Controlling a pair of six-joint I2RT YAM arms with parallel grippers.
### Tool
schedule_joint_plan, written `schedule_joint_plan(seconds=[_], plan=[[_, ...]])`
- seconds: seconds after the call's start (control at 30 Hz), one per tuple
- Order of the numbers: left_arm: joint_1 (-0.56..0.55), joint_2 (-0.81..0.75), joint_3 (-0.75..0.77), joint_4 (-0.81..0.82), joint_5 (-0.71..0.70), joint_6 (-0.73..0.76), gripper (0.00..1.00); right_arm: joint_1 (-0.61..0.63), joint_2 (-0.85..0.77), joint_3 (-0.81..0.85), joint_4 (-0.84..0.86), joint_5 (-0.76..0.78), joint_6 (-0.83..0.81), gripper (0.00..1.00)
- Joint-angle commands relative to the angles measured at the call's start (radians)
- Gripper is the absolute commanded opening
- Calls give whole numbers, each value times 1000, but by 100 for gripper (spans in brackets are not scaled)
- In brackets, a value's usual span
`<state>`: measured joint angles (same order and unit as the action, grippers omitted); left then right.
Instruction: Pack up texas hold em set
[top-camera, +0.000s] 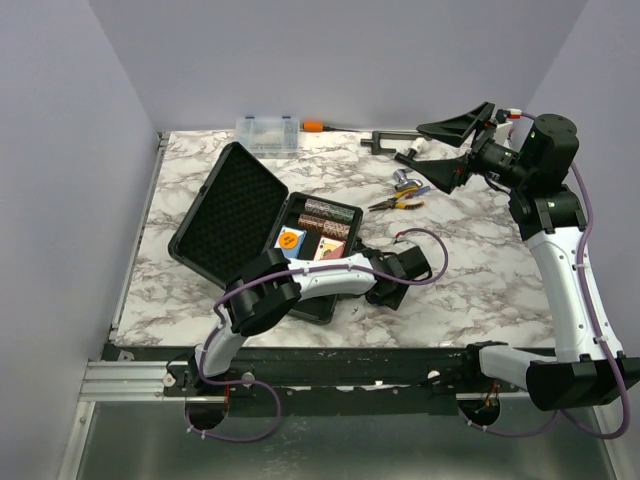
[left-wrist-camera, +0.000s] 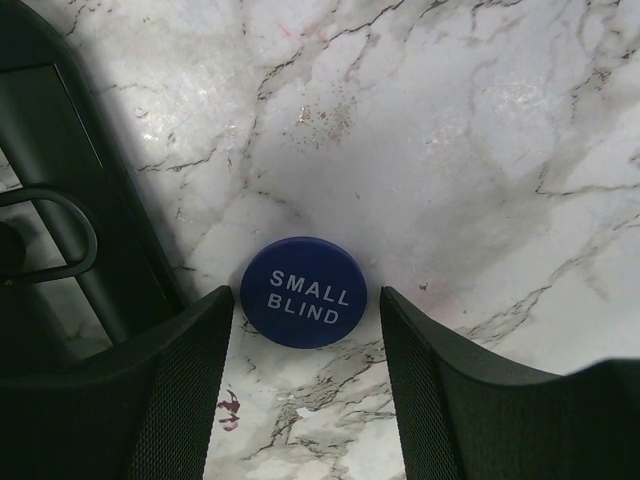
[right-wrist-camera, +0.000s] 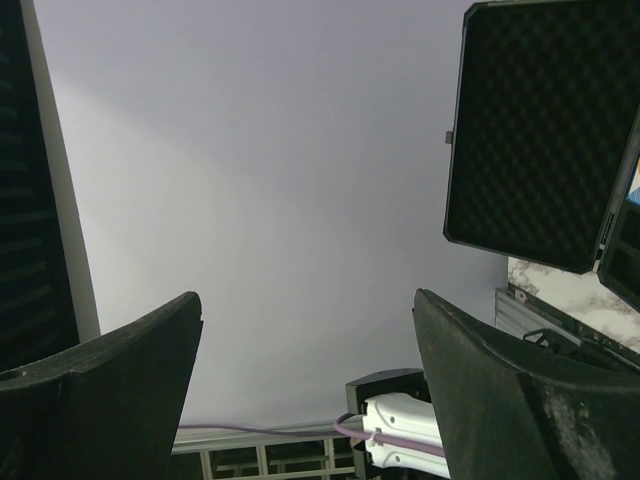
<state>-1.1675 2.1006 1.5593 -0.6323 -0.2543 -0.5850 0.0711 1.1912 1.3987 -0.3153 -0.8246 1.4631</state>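
Note:
The black foam-lined case lies open on the marble table. Its base holds brownish chip rolls, a red card deck and an orange-and-blue piece. My left gripper is low over the table just right of the case. In the left wrist view it is open, with a blue disc marked SMALL BLIND flat on the table between the fingertips, untouched. The case's handle is at the left there. My right gripper is raised at the back right, open and empty.
At the back edge are a small clear organiser box, an orange-handled tool and a grey clamp-like tool. Yellow-handled pliers and a small metal piece lie right of the case. The case lid shows in the right wrist view.

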Motion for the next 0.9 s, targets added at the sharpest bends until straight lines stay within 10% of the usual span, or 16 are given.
schedule_joint_plan(seconds=[0.0, 0.87], plan=[[-4, 53, -9, -73, -20, -22, 58, 7, -10, -4, 18, -38, 5, 89], [-19, 75, 20, -107, -28, -33, 30, 7, -5, -61, 19, 18, -46, 90]])
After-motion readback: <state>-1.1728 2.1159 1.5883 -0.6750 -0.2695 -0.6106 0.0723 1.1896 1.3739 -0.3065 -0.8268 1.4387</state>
